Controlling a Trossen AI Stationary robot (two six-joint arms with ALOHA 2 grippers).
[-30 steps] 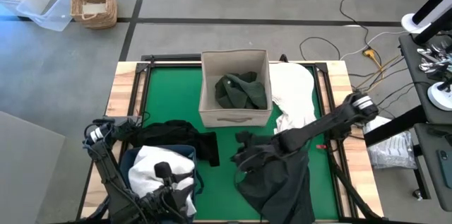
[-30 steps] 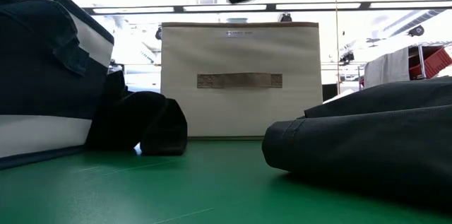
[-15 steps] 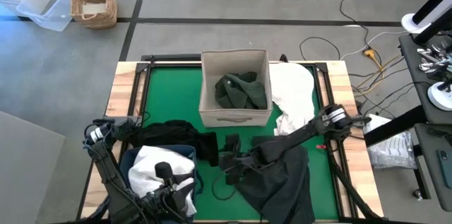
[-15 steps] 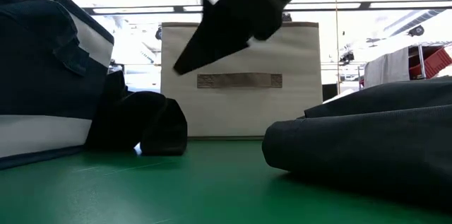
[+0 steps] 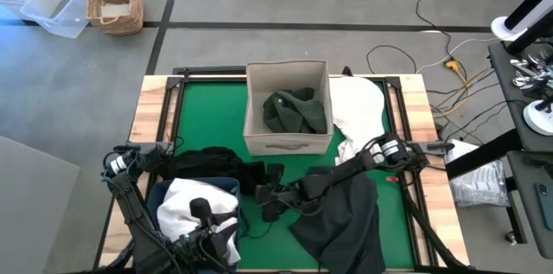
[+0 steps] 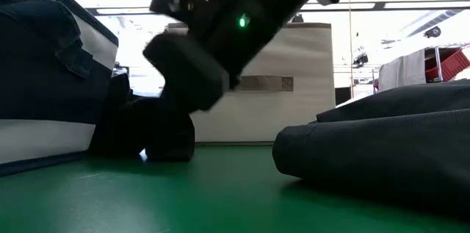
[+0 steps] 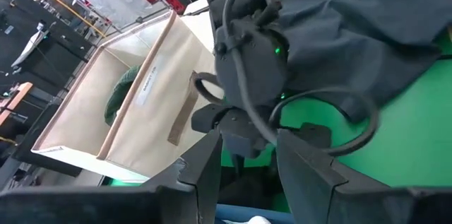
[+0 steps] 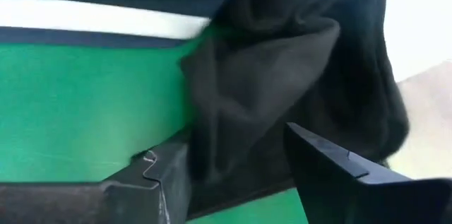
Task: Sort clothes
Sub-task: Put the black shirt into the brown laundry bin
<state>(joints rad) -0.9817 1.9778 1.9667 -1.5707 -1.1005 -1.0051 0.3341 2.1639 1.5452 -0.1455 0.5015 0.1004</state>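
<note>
Right gripper sits low in the middle of the high view, reaching from the right across the green mat. Its fingers stand apart, and in its wrist view a black garment fills the gap ahead of them; I can't tell whether they touch it. I read nothing as gripped.

That black garment lies heaped just left of the gripper, between the beige fabric box at centre top and the navy bin at lower left. In the low view the right arm hangs tilted in front of the box, its tip down by the dark heap.

Left gripper is at the bottom left of the high view, over the near side of the navy bin, fingers parted with nothing between them. A white garment fills the bin.

A dark green garment lies inside the beige box. A charcoal garment spreads over the lower right of the mat, running under the right arm to the bottom edge. White clothes are piled at upper right, just beside the box and touching the charcoal piece.

Open mat shows down the left strip beside the box and in a small patch at bottom centre between bin and charcoal garment. The wooden table border rims the mat.
</note>
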